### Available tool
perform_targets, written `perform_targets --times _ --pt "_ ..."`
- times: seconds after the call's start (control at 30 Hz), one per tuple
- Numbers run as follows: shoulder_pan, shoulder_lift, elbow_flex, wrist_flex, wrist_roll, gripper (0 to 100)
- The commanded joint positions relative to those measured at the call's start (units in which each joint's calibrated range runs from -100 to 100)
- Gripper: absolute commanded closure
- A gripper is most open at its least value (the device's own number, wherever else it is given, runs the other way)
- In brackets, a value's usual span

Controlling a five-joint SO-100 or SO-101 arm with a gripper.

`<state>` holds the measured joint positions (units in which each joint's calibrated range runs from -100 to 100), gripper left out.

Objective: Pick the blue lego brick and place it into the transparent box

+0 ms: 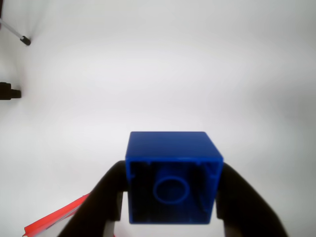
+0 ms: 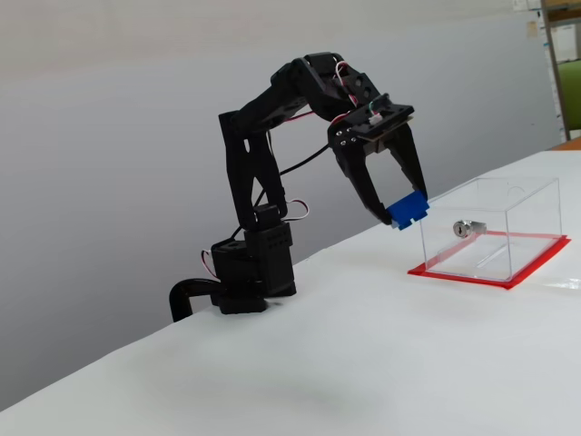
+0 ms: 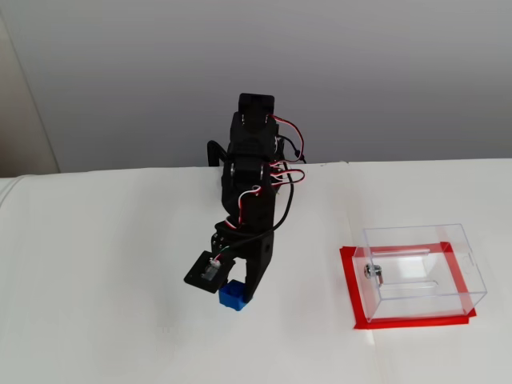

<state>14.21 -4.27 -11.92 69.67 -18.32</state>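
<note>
My gripper [image 2: 406,211] is shut on the blue lego brick [image 2: 408,209] and holds it in the air above the white table. In the wrist view the brick [image 1: 172,175] sits between the two black fingers [image 1: 101,197], its hollow underside facing the camera. In a fixed view from above the brick [image 3: 233,297] hangs under the gripper [image 3: 233,298], well left of the transparent box [image 3: 418,272]. The box [image 2: 490,227] is clear with a red base and a silver lock [image 2: 468,227] on its near wall. A corner of its red base [image 1: 54,217] shows at the wrist view's lower left.
The arm's black base [image 2: 250,272] is clamped at the table's back edge. The white table [image 2: 318,363] spreads around the box. Two dark stand feet [image 1: 24,41] show at the wrist view's upper left.
</note>
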Motion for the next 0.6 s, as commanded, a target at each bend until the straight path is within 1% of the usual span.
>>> perform_targets --times 0.0,0.4,0.57 --pt "-4.4 -5.4 -2.5 1.2 0.5 85" --pt "-23.1 -10.0 -2.6 0.7 6.1 85" --pt "-30.7 -10.6 -2.6 0.7 6.9 85"
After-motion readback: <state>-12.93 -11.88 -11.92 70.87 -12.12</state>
